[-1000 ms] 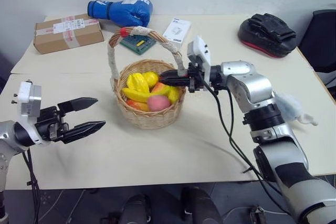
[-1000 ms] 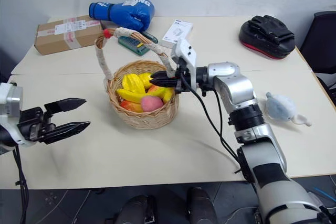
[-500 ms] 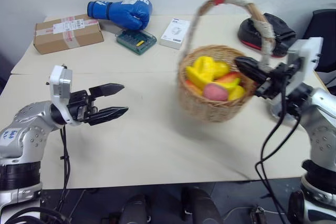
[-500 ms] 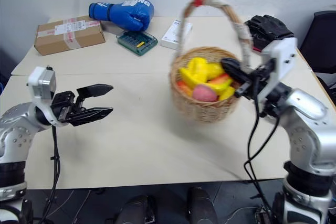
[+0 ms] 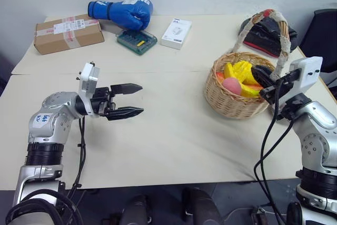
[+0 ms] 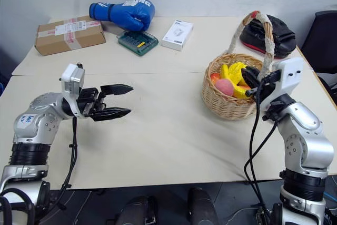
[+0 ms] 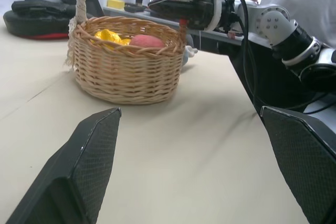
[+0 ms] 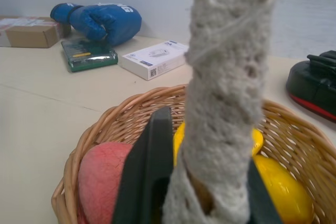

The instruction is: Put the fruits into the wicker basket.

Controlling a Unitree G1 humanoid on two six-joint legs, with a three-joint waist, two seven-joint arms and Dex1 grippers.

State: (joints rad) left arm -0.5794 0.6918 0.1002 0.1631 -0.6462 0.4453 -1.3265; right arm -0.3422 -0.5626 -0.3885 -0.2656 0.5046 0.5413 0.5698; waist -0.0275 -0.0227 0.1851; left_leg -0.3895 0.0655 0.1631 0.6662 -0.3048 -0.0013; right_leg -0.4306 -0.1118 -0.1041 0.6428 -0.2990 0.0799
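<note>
The right gripper [image 6: 253, 79] straddles the basket [image 5: 237, 101] handle and grips it. The fruits [image 5: 239, 77] lie inside. The basket has moved from mid-table to the right. The left gripper [image 5: 131, 99] hangs wide open.

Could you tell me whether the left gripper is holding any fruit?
No, the left gripper hangs open and empty over the table, apart from the wicker basket.
</note>
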